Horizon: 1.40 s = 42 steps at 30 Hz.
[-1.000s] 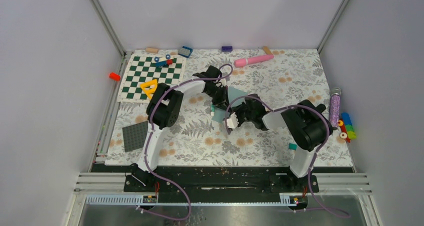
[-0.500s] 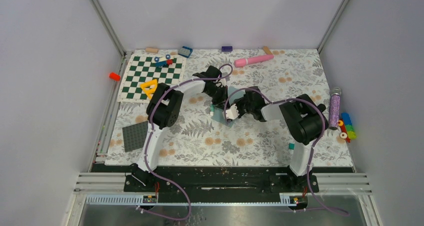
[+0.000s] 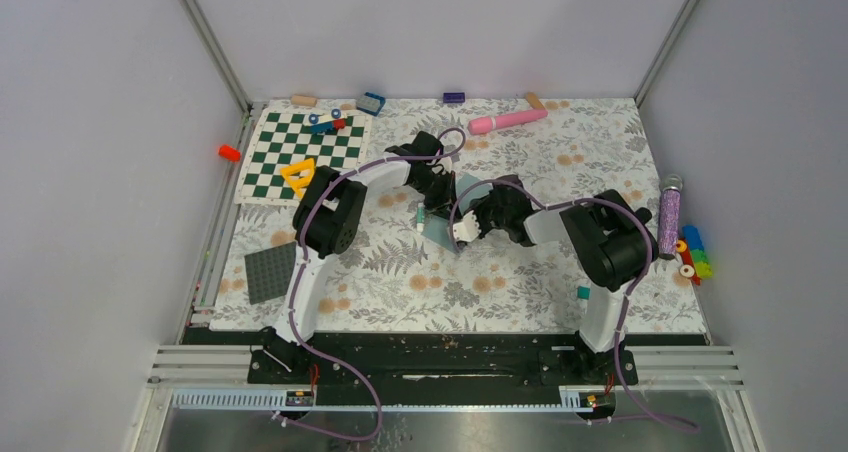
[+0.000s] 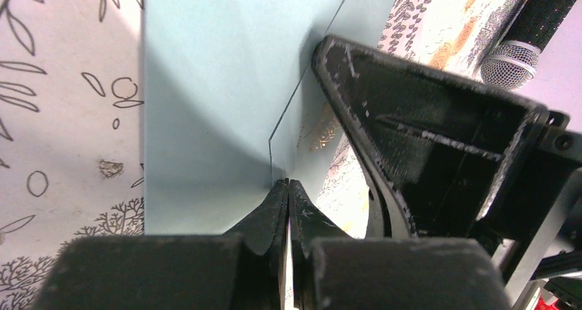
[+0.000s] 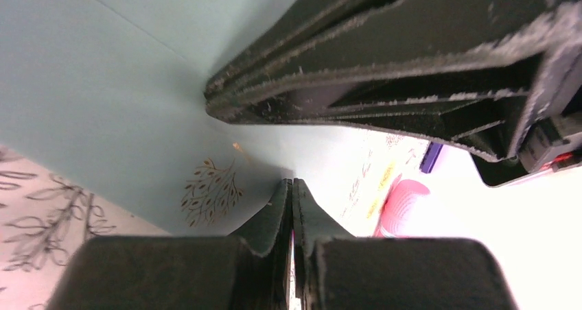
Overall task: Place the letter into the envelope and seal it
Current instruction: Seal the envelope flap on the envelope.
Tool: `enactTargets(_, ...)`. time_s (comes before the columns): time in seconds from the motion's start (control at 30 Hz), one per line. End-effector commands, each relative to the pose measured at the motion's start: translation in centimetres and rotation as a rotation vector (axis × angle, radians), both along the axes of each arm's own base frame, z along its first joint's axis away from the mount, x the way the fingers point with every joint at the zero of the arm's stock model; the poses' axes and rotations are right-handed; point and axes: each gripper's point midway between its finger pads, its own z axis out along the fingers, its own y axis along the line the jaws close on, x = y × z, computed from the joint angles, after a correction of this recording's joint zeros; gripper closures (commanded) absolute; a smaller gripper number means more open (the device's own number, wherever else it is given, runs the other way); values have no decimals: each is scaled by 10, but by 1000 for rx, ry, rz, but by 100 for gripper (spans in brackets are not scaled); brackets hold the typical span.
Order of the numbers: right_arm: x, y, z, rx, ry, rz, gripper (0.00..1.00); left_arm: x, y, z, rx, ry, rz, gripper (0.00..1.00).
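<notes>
Where walls (image 3: 450, 32) rise, floral cloth (image 3: 400, 284) lies.

one envelope (image 4: 206, 84), one chequered board (image 3: 270, 158), one grey studded plate (image 3: 270, 272)

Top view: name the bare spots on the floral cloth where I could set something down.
Free: the near strip between left arm and right arm; the far right between pink tube and glitter tube. Crowded: around the envelope and chequered board.

Top view: high at the near edge, looking down on the whole table (image 3: 400, 282). Wrist views: each very close to the envelope (image 4: 206, 84) (fills most of frame). All three share it.
</notes>
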Motion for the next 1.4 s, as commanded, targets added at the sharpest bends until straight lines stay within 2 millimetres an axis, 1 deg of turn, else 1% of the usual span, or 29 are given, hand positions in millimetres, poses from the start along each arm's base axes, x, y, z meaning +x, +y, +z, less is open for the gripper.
enactTargets(0.0,-34,10,-9,22,110,15,100,4,8,-21,53,-19,1,100)
enactTargets(0.1,-44,13,-9,29,123,28,100,4,8,-21,54,-20,2,100)
enactTargets(0.2,-48,19,-6,49,137,23,100,4,8,-21,55,-19,2,100)
enactTargets(0.37,-52,23,-6,58,141,20,100,5,8,-20,54,-23,2,100)
enactTargets(0.53,-58,15,-7,15,174,8,100,5,9,-20,56,-27,2,100)
enactTargets(0.67,-66,3,-14,-51,244,-23,100,5,8,-18,54,-29,2,100)
enactTargets(0.77,-55,-2,-13,-84,245,-65,100,5,8,-17,52,-31,2,100)
enactTargets(0.9,-24,-4,-11,-87,144,-106,100,5,8,-16,50,-32,0,100)
enactTargets(0.97,-16,-6,-13,-97,125,-111,100,5,8,-15,49,-34,0,100)
enactTargets(1.03,-11,-7,-13,-96,125,-120,100,5,9,-14,49,-35,1,100)
enactTargets(1.17,-14,-13,-14,-102,130,-114,100,6,8,-13,47,-38,0,100)
enactTargets(1.27,-20,-13,-9,-79,139,-114,100,6,8,-13,47,-36,1,100)
enactTargets(1.37,-32,-16,-5,-85,177,-102,100,6,8,-14,48,-34,2,100)
